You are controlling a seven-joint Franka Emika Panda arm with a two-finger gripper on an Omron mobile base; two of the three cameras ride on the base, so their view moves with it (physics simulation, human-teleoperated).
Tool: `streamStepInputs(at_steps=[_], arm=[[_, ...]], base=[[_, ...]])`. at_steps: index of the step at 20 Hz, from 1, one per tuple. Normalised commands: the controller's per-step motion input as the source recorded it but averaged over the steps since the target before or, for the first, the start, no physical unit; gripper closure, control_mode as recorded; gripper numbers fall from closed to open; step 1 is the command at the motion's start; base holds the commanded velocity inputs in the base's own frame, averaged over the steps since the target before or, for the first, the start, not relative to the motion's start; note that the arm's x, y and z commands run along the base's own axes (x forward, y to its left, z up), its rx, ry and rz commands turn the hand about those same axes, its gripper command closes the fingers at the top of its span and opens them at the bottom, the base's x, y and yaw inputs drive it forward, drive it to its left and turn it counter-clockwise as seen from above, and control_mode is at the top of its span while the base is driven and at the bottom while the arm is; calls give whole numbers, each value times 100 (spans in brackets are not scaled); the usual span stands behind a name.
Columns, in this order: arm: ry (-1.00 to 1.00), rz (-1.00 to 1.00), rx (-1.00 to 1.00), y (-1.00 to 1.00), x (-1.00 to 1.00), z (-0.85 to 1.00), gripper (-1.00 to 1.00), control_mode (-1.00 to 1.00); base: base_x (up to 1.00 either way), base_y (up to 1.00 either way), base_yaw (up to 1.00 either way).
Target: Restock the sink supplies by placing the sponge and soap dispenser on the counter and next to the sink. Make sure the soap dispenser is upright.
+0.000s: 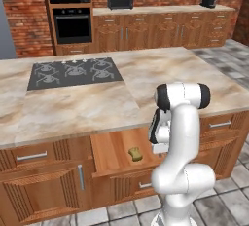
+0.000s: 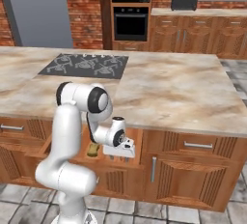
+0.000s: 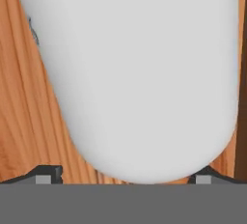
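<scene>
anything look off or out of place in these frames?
Nothing spilled or damaged. One oddity: the wooden drawer under the marbled island top hangs open, the small yellow-olive sponge lying in it. The open gripper reaches into it, and a pale rounded object sits right before its fingertips.

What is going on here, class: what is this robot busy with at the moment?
The white robot arm has reached down into an open wooden drawer below the island worktop. Its gripper, jaws wide open, is down over a pale rounded thing, probably the soap dispenser, with a finger on either side; nothing is gripped yet. The yellow-olive sponge lies in the drawer beside the arm. A black hob sits on the worktop above.
</scene>
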Motion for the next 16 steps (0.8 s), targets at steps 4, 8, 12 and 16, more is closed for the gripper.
streamStepInputs(at_steps=[4, 8, 12, 16], arm=[[-2, -7, 3, -63, -70, 6, -100, -100], [0, -4, 0, -46, -1, 17, -100, -100], [0, 0, 0, -53, 38, 1, -100, -100], [0, 0, 0, -43, 36, 0, -100, -100]], base=[[0, 0, 0], [0, 0, 0], [0, 0, 0], [0, 0, 0]])
